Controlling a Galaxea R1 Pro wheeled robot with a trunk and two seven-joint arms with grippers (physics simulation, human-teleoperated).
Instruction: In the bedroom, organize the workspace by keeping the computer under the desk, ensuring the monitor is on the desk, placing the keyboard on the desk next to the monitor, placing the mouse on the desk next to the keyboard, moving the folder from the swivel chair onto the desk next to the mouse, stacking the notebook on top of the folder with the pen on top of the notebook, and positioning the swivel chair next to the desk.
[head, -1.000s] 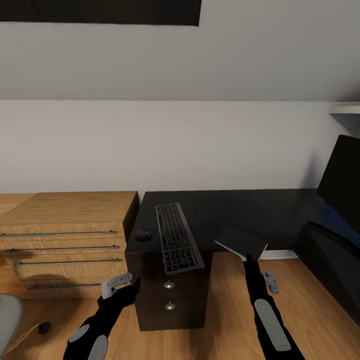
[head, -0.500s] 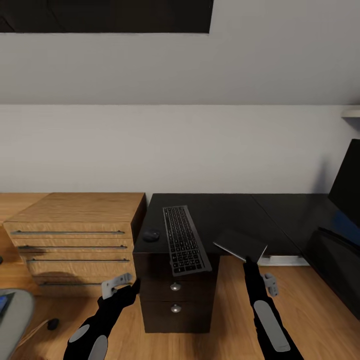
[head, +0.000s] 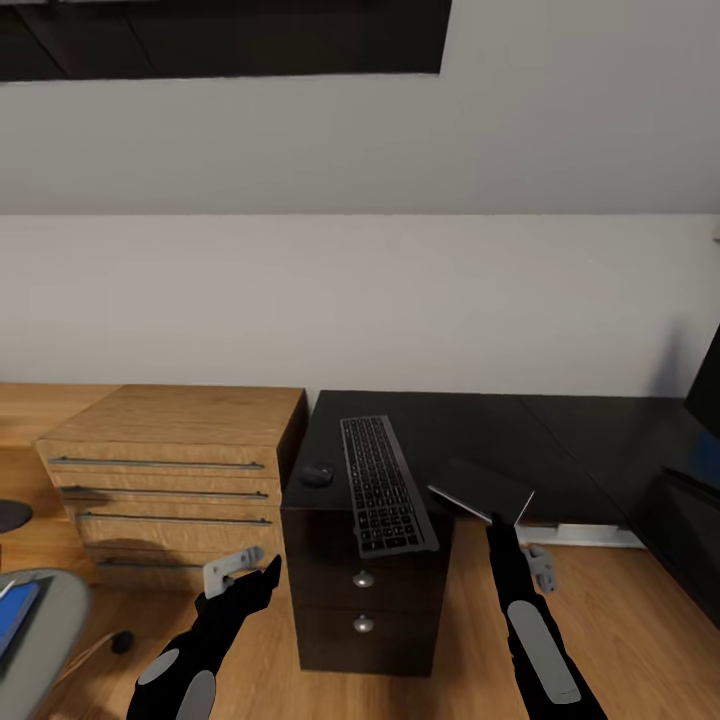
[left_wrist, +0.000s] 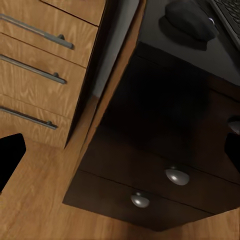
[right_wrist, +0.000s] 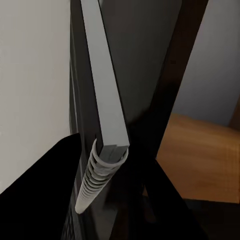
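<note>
Notebook (head: 482, 488): dark, spiral-bound, clamped by its near edge in right gripper (head: 497, 520); held just above desk (head: 560, 440) front edge, tilted, long axis running across from left to right.
Binding: pale spiral coil seen edge-on in right wrist view (right_wrist: 95, 175), pinched between dark fingers.
Right gripper: closed on notebook, arm reaching forward from below.
Left gripper (head: 245, 570): empty, fingers apart, low beside drawer unit (head: 365, 600).
Keyboard (head: 384, 483): on desk, long axis toward wall, near end overhanging front edge, just left of notebook.
Mouse (head: 318, 475): on desk, just left of keyboard.
Key relation: free desk surface lies ahead and right of held notebook; right arm nearer.
Folder: blue corner at left edge on grey chair seat (head: 45, 625), possibly folder; cannot tell.
Judgement: notebook stacking awaits folder on desk.
</note>
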